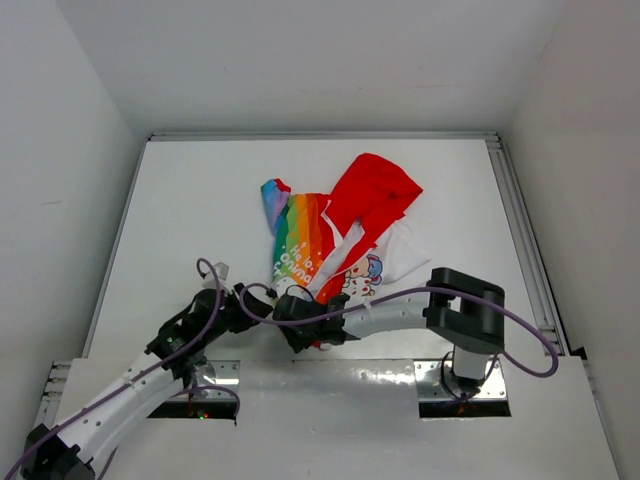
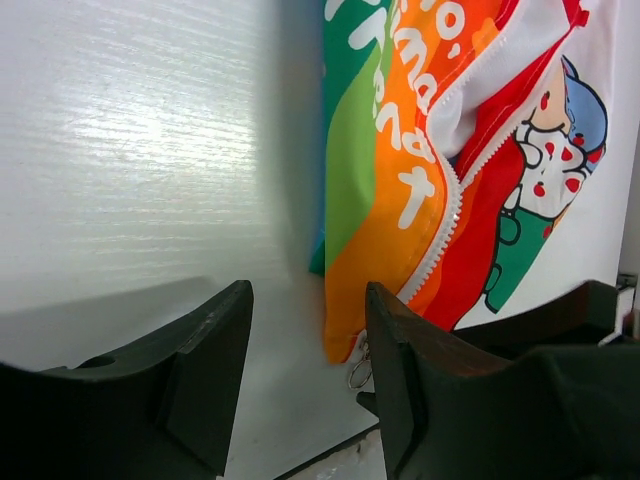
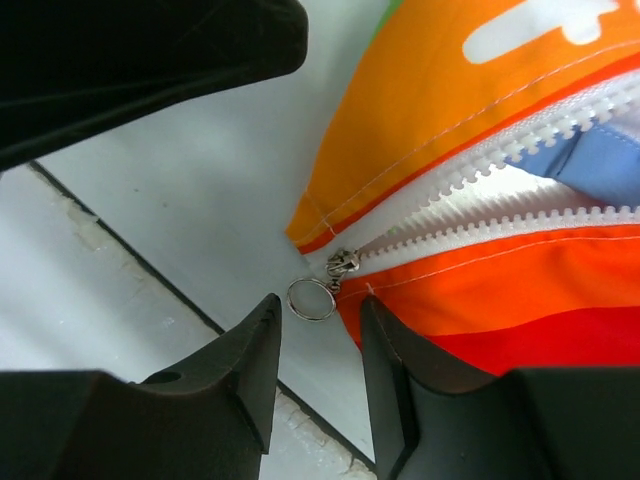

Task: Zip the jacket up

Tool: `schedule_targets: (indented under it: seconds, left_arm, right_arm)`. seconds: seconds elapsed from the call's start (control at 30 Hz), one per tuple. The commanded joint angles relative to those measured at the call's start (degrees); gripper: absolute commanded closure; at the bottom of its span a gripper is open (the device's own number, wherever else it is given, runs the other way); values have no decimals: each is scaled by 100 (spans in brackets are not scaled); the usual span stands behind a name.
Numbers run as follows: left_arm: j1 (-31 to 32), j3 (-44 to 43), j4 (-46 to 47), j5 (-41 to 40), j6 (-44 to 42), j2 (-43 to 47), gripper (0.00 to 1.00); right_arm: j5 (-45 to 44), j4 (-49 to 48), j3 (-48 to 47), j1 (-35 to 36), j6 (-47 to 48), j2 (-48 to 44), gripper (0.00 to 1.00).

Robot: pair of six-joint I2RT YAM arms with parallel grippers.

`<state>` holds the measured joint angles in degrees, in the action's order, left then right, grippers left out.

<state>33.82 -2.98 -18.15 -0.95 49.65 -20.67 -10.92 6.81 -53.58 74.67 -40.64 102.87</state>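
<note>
The jacket (image 1: 335, 235) lies flat mid-table, red hood at the far right, rainbow panel on the left, white cartoon front on the right. Its white zipper (image 3: 500, 215) is open, the slider (image 3: 343, 264) at the near hem with a metal ring pull (image 3: 311, 299). My right gripper (image 3: 318, 335) is open, its fingertips either side of and just short of the ring, holding nothing. My left gripper (image 2: 305, 350) is open and empty a little above the table just left of the hem corner; the ring (image 2: 360, 375) shows beside its right finger (image 2: 395, 350). In the top view both grippers (image 1: 250, 302) (image 1: 305, 325) meet at the hem.
The white table's near edge seam (image 3: 150, 265) runs just under the hem. Metal rails (image 1: 520, 230) line the table's sides, with walls close around. Purple cables (image 1: 215, 290) loop over both arms.
</note>
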Motion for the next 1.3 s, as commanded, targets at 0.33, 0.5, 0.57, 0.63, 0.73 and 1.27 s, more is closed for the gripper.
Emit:
schedule_targets:
  seconds: [0.33,0.5,0.57,0.63,0.73,1.27]
  left_arm:
    - [45,-18,40,-239,476,300,56]
    - [54,52,136,-134,467,283,56]
    - [54,0,180,-99,406,230,56]
    - [45,26,207,-133,388,230,56]
    - [54,17,259,-116,370,230,56]
    - [54,78,453,43,300,54,56]
  right_arm:
    - [-1115,778,-873,469,259,602,68]
    - [-1650,918,-908,610,250,568,68]
    - [-1633,849,-891,653,337,437,68]
    - [-1694,778,-847,697,390,278,69]
    - [-1712,638,-681,706,373,-126,69]
    - [-1677,646,-715,671,303,338,68]
